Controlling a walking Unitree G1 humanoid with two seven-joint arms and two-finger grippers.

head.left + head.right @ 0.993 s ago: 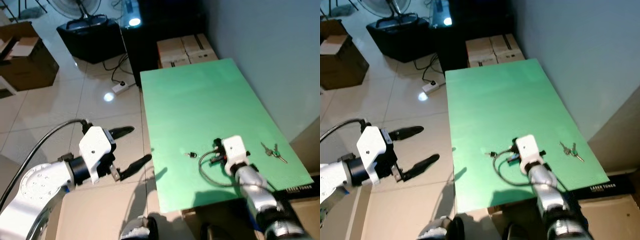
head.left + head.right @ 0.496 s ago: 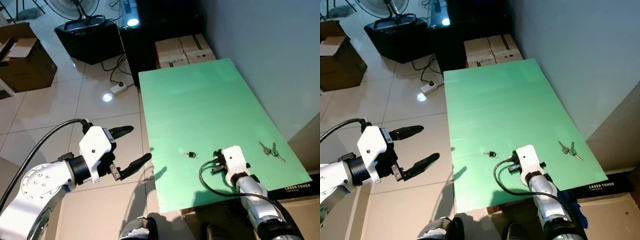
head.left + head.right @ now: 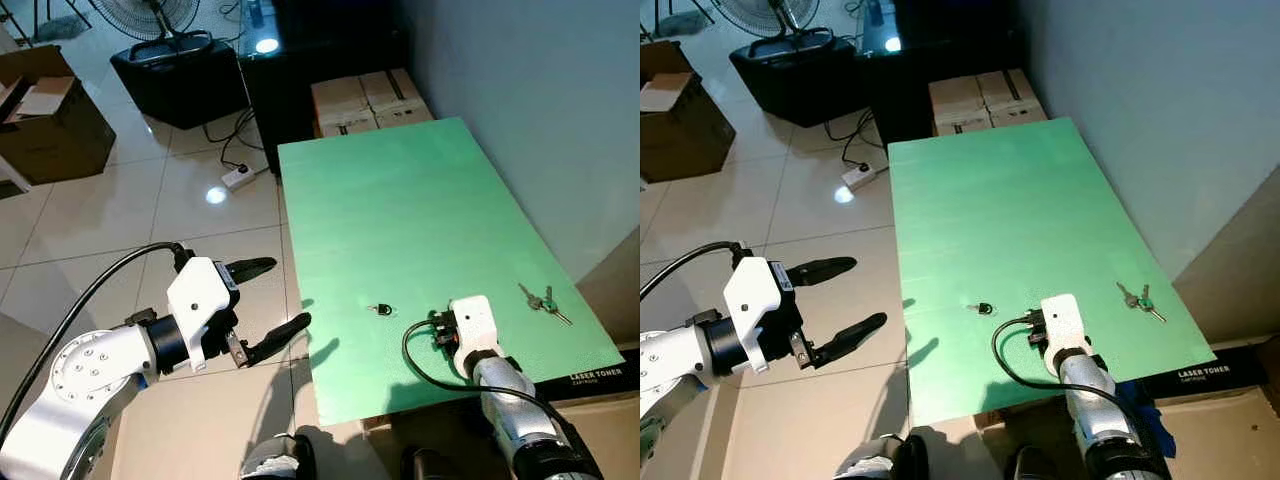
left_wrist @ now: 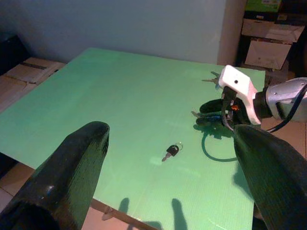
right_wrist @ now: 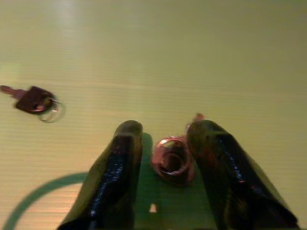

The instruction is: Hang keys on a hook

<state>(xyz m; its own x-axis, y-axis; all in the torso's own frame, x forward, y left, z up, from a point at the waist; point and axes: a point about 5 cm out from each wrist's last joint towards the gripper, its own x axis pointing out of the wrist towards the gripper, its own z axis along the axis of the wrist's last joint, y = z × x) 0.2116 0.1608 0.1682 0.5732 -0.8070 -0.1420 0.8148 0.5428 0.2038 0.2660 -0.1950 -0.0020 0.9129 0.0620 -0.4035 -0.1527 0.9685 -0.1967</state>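
A green table (image 3: 400, 200) stands before me. A small black key (image 3: 381, 309) lies near its front edge, and a bunch of keys (image 3: 543, 303) lies at the front right. My right gripper (image 3: 440, 330) rests low on the table between them, its fingers under the white wrist housing. In the right wrist view that gripper (image 5: 166, 127) is partly open around a reddish key ring (image 5: 172, 160), with the black key (image 5: 33, 99) off to one side. My left gripper (image 3: 288, 292) hangs open over the floor, left of the table, holding nothing.
Cardboard boxes (image 3: 370, 100) sit beyond the table's far end, beside a black cabinet. A power strip (image 3: 240, 176) and cable lie on the tiled floor. A brown box (image 3: 50, 110) stands far left. A grey wall runs along the table's right side.
My right gripper has drawn back toward the table's near edge. My left gripper has drifted slightly right, toward the table. The view shifted a little.
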